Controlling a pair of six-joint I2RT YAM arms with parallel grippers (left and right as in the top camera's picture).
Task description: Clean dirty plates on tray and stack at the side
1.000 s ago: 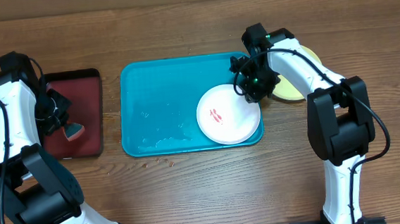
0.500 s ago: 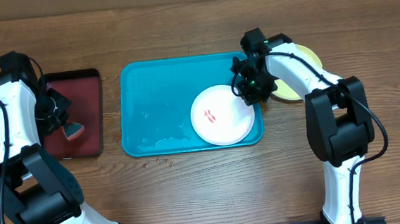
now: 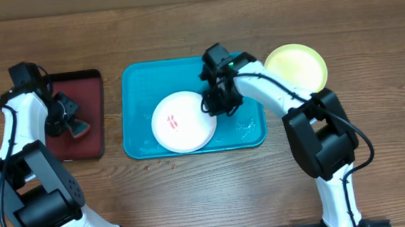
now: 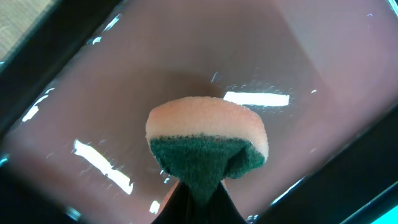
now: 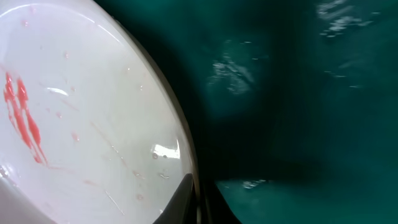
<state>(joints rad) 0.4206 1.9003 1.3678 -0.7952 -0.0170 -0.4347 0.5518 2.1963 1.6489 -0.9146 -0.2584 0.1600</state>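
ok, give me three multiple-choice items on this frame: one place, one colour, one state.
1. Relative to the turquoise tray, the yellow-green plate lies: A inside it; B on the table to its right; C under it.
2. The smears on the white plate are: A green; B red; C black.
3. The left end effector is: A open; B shut on the sponge; C out of view.
Answers: 1B, it sits on bare wood; 2B, red marks show left of centre; 3B, wrist view shows the sponge pinched.
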